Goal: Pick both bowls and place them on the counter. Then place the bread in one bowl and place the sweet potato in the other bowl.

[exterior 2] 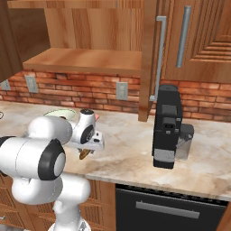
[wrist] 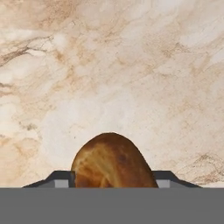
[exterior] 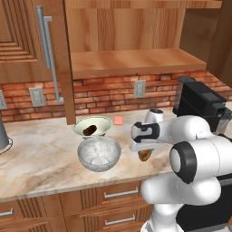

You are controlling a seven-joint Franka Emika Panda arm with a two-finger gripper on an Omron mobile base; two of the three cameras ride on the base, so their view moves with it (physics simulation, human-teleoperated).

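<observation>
The pincer (wrist: 113, 181) is seen low over the counter (exterior: 41, 154), with the bread (wrist: 113, 162) set between its two dark fingertips (wrist: 59, 180), one on either side of the bun; the jaws are partly closed about it, and contact looks made, though a firm hold cannot be confirmed. In the left base view the bread (exterior: 145, 155) is seen just beneath the hand, near the counter's front edge. To the left of the pincer the grey stone-look bowl (exterior: 99, 153) is placed on the counter, and just beyond that bowl the cream-white bowl (exterior: 93, 127) is found, with the sweet potato (exterior: 89, 130) lying inside it. A pink square (exterior: 118, 120) is seen beyond the pincer, towards the brick wall.
</observation>
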